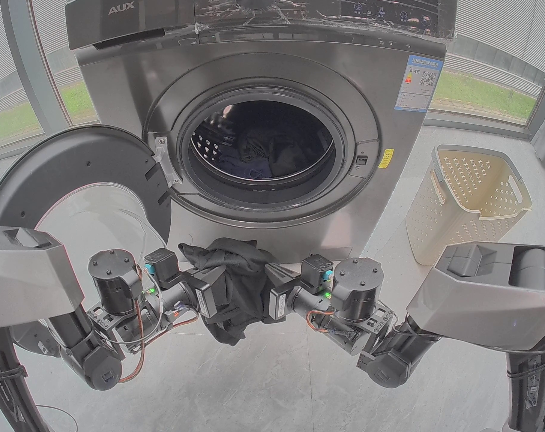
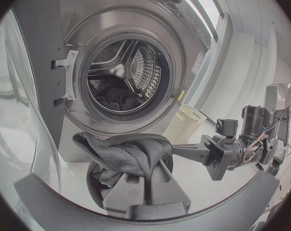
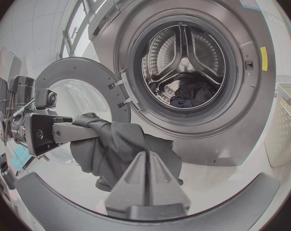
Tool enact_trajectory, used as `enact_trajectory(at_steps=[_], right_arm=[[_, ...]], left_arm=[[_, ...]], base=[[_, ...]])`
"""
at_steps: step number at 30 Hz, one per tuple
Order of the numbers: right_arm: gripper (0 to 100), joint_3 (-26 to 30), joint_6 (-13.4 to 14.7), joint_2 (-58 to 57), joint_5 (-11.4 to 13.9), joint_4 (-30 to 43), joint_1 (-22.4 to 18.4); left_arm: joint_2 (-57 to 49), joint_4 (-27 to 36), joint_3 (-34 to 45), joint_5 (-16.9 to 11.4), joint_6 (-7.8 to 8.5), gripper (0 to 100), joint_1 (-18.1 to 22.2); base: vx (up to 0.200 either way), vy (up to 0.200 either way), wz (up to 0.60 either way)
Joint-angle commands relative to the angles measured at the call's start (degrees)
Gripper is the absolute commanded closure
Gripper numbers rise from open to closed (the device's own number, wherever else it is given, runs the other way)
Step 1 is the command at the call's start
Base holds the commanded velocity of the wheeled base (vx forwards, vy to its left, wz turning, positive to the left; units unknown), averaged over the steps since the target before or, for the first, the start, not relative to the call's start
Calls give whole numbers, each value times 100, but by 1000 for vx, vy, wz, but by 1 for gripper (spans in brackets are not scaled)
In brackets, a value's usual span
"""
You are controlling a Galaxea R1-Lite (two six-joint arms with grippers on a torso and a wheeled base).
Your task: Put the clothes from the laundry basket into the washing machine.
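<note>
Head view: the dark garment (image 1: 233,277) hangs bunched up just in front of the washer (image 1: 272,73), a bit below its open mouth. The left gripper (image 2: 148,180) and right gripper (image 3: 148,167) are each clamped tight on it from opposite sides. More dark clothes (image 1: 272,151) lie in the drum. The door (image 1: 74,163) is swung open to the left, and the basket (image 1: 425,223) is on the floor to the right.

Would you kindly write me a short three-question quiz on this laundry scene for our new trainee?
1. True or false: the washing machine door is shut.
2. What do the left gripper and the right gripper grip together? A) a white towel B) the dark garment C) nothing
3. Fill in: the laundry basket stands on the robot's ____ side.
Key: 1 false; 2 B; 3 right.
</note>
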Motion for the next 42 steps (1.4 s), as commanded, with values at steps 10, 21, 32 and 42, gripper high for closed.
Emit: enact_trajectory(at_steps=[10,21,32,42], right_arm=[[100,434,-5,-473,1,-6,-539],[100,610,4,-411,19,-120,-829],[0,628,30,-376,19,-129,-232],[0,-49,74,-227,45,-164,-364]], left_arm=[[-28,-10,-139,8,-4,100,62],[-573,-10,-728,315,-224,100,123],[-836,-10,-913,315,-356,100,97],[-889,-10,-895,315,-356,100,-8]], base=[[0,0,0],[0,0,0],[0,0,0],[0,0,0]])
